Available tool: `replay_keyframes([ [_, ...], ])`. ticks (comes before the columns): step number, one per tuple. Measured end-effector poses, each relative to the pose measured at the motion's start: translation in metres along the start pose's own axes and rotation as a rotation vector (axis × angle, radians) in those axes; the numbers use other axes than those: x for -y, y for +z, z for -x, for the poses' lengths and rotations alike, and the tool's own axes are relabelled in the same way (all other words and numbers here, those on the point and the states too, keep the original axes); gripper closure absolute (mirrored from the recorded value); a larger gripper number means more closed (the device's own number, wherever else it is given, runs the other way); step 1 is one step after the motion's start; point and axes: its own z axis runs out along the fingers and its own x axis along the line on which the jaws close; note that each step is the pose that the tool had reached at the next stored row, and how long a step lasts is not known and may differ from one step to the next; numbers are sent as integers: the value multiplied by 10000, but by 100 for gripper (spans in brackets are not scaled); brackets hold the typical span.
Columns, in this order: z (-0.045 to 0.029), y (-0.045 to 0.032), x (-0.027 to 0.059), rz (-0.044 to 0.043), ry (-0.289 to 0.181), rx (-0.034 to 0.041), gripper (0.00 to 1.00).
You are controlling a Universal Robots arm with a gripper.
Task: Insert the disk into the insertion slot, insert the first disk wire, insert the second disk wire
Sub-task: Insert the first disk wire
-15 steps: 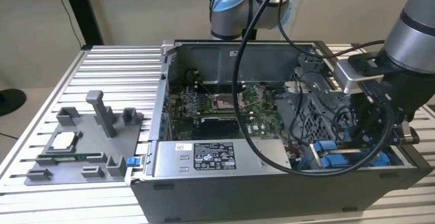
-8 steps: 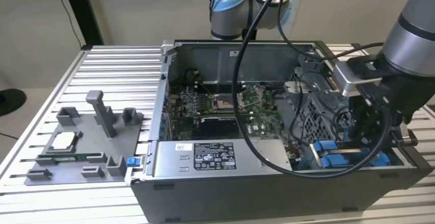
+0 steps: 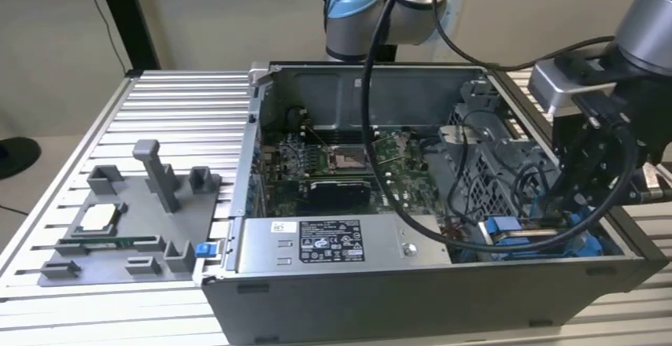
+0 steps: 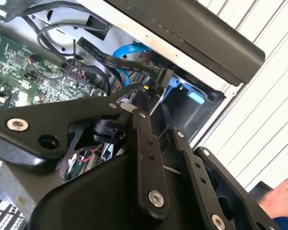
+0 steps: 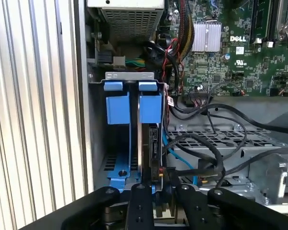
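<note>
disk [image 5: 150, 143] sits edge-on inside the insertion slot [image 5: 129, 75], beside the slot's blue rails [image 5: 117, 108]. My read: rigid, dense, shock-sensitive, so hold it by the long side edges, never the flat faces. Its near end is at the slot mouth, just beyond the fingers [image 5: 139, 201]. gripper [image 5: 159, 184] is drawn nearly together, apparently pinching a black wire connector [image 5: 169, 171] at the slot mouth; plug stiff, cable limp. Motherboard [image 5: 230, 52] lies beyond the slot
</note>
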Motion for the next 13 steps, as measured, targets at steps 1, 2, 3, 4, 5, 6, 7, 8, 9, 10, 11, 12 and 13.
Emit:
replay_keyframes([
  [1, 1, -16, 5, 33, 2, 2, 100],
  [2, 1, -23, 20, 107, 8, 2, 100],
  [3, 2, -26, 44, 209, 13, -3, 100],
  [4, 4, -29, 66, 305, 18, -8, 100],
  [5, 4, -29, 90, 411, 24, -11, 100],
  [6, 5, -31, 113, 516, 29, -15, 100],
  [7, 6, -31, 138, 626, 35, -17, 100],
  [8, 7, -31, 163, 729, 41, -20, 100],
  [9, 7, -31, 190, 827, 47, -24, 100],
  [10, 8, -30, 220, 926, 52, -27, 100],
  [11, 9, -27, 248, 1014, 57, -29, 100],
  [12, 10, -25, 280, 1102, 61, -33, 100],
  [13, 10, -22, 312, 1186, 66, -35, 100],
])
